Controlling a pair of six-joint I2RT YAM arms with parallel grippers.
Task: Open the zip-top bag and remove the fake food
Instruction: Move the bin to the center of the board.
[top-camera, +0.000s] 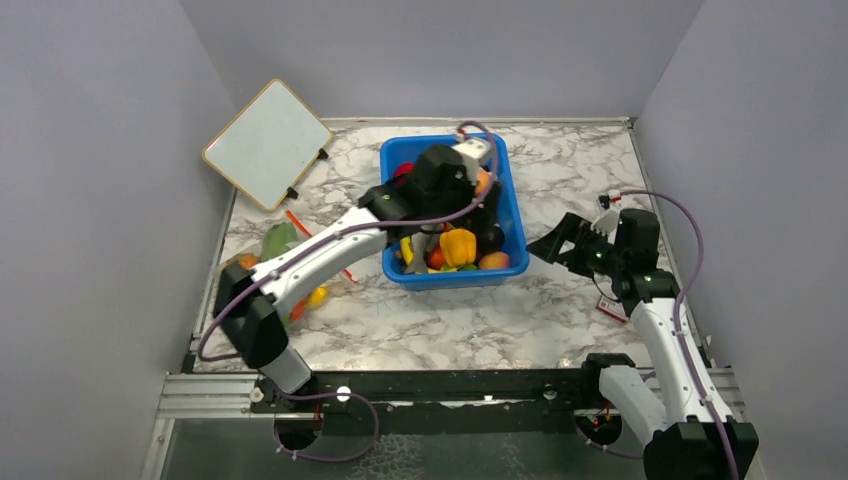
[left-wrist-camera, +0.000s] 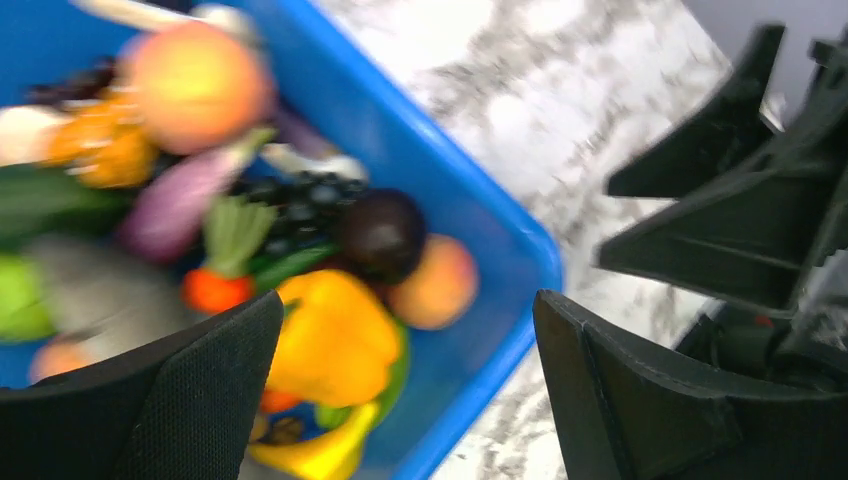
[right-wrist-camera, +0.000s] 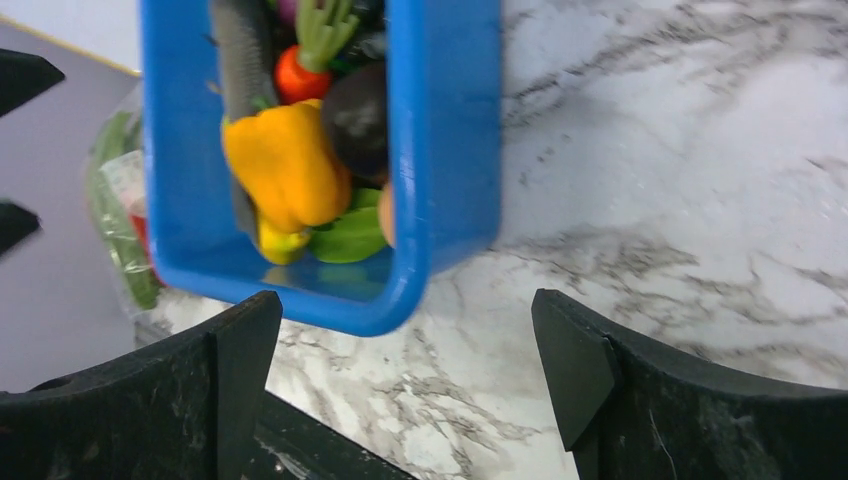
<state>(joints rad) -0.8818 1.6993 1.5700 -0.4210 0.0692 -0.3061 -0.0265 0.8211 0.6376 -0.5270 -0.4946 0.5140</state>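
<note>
The zip-top bag (top-camera: 276, 246) lies flat on the marble table (top-camera: 560, 310) at its left side, just left of the blue bin (top-camera: 505, 180). The left arm's white forearm crosses above it. Through the clear plastic show pieces of fake food (top-camera: 318, 296): something green, something orange and something yellow. The bag's red zip strip (top-camera: 297, 222) points toward the back of the table; whether the mouth is sealed cannot be told.

The left gripper (left-wrist-camera: 407, 310) is not at the bag. It hangs over the bin, jaws spread wide with nothing between them, above a yellow pepper (left-wrist-camera: 335, 335) and other toy produce.

The right gripper (right-wrist-camera: 407, 305) is farther off, well above bare marble just right of the bin's near corner. Its jaws are also spread wide and empty. The bin stands between it and the bag, whose edge shows past the bin in the right wrist view (right-wrist-camera: 118, 205).
</note>
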